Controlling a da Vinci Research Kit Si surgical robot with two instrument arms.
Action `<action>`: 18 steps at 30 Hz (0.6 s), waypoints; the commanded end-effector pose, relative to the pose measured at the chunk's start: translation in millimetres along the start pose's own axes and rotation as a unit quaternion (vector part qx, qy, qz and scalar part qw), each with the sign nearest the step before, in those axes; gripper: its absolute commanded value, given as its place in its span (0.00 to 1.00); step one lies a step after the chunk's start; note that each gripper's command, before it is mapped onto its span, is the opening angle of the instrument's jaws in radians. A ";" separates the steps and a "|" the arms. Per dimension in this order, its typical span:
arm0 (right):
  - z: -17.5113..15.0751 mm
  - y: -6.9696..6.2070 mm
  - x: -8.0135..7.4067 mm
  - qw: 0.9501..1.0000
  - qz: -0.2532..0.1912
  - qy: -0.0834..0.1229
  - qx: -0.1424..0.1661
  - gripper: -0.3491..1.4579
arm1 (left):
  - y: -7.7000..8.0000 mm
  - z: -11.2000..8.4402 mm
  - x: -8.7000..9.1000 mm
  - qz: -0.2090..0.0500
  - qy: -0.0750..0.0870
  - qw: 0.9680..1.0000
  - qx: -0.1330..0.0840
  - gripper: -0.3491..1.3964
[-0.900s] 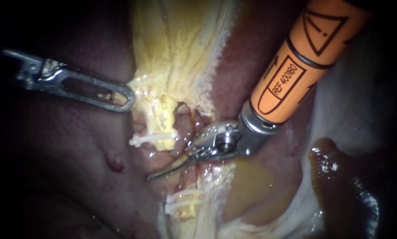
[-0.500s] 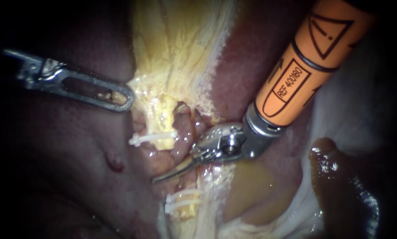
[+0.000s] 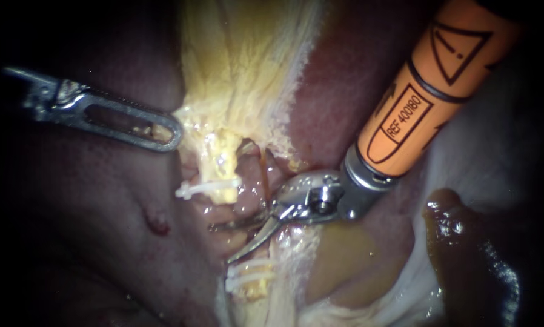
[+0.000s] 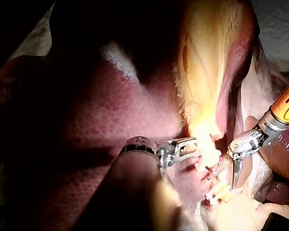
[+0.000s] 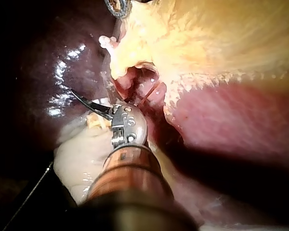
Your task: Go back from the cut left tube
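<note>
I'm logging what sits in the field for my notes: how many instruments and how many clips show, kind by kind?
Slender metal instruments: 2, the left instrument with a slotted silver tip and the right instrument with an orange sleeve.
White plastic clips: 3, the upper clip and two lower clips.
Total: 5.

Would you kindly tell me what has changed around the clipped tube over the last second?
The right instrument has drawn back a little toward the upper right, and its blades, nearly together before, now stand open. The left instrument, the upper clip and the lower clips stayed as they were.
</note>
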State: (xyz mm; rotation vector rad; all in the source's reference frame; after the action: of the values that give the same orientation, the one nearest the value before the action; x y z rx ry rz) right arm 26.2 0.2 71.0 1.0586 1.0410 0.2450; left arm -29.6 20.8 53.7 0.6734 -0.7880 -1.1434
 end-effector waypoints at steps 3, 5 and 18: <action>-0.5 -0.5 -0.1 1.000 -0.006 0.010 -0.020 0.88 | 0.1 0.0 0.0 0.000 0.000 1.000 0.000 0.00; -1.2 -1.0 -0.2 0.999 -0.020 0.021 -0.043 0.92 | 0.1 0.0 0.0 0.000 0.000 1.000 0.000 0.00; -6.2 -4.0 -1.4 0.971 -0.118 -0.027 -0.206 0.99 | 0.6 0.1 0.0 0.001 0.000 1.000 0.001 0.00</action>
State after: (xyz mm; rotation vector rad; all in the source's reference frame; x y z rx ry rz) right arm 19.0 1.1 68.0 0.5407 0.9977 0.2180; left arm -29.3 20.9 54.3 0.6738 -0.7883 -1.1413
